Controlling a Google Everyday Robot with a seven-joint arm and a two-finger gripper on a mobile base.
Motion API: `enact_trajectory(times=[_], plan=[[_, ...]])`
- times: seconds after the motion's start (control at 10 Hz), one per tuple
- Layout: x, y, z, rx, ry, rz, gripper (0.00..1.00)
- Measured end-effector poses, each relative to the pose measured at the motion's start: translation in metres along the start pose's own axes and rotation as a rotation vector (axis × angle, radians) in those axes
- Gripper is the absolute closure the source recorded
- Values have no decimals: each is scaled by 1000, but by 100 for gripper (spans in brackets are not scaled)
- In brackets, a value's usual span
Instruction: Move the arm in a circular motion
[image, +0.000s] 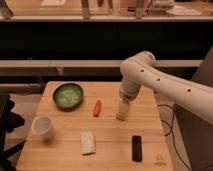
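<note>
- Broadly, a light wooden slatted table (60, 150) is filling the lower part of the camera view, carrying everything else.
- The arm (165, 85), a large white one of thick rounded tubular segments with small dark dots, is reaching in from the right edge, its long upper segment running up and leftward to a bulbous joint above the table's far right part, then turning straight down.
- Its beige gripper (121, 114) is pointing down at the tabletop, right of the centre; I cannot tell how it is set or whether it is touching the wood, and nothing is showing in its hold.
- A round green bowl (68, 95) is sitting at the far left, its contents not readable.
- A small white cup (42, 128) is standing near the left edge.
- A pale rectangular packet (88, 142) is lying near the front.
- A black oblong bar (136, 148) is lying front right.
- A small red-orange elongated item (97, 107) is lying between bowl and gripper.
</note>
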Motion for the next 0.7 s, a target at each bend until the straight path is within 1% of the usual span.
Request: enact_trajectory(times=[0.1, 0.4, 0.5, 0.7], plan=[[0, -1, -1, -4, 0, 20, 20], [17, -4, -3, -13, 1, 67, 20], [16, -4, -4, -15, -1, 80, 20], [8, -3, -4, -14, -7, 84, 20]])
